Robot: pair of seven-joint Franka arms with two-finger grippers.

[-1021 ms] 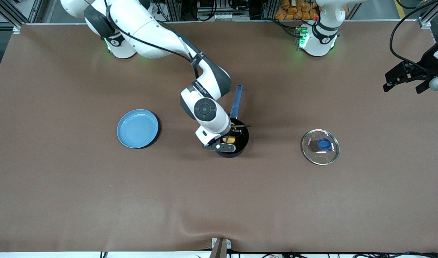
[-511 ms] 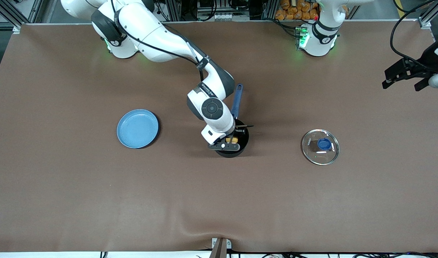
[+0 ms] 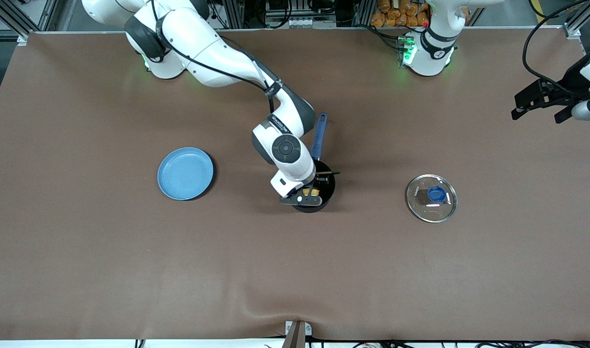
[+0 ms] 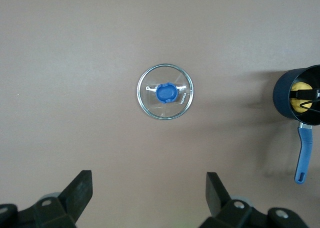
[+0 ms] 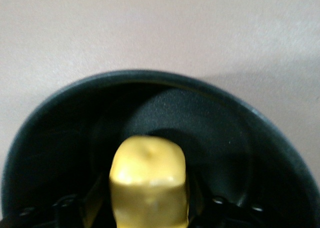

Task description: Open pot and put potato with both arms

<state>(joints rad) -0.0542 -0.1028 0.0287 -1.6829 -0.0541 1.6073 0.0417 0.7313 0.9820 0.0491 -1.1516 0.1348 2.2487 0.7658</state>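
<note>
The black pot (image 3: 325, 186) stands mid-table without its lid, its blue handle (image 3: 319, 137) pointing toward the robots' bases. My right gripper (image 3: 310, 189) reaches down into the pot and is opening around the yellow potato (image 3: 315, 192). In the right wrist view the potato (image 5: 148, 180) sits between my fingers, inside the pot's rim (image 5: 235, 105) and above its dark bottom. The glass lid (image 3: 431, 198) with its blue knob lies flat on the table toward the left arm's end. My left gripper (image 3: 541, 99) is open and empty, high over the table's edge at the left arm's end. The left wrist view shows the lid (image 4: 165, 91) and the pot (image 4: 287, 95).
A flat blue plate (image 3: 185, 173) lies toward the right arm's end of the table, level with the pot. The brown table cover (image 3: 295, 270) is bare nearer the front camera.
My right gripper has shifted a little toward the left arm's end and sunk deeper into the pot with the potato. My left gripper has drifted slightly.
</note>
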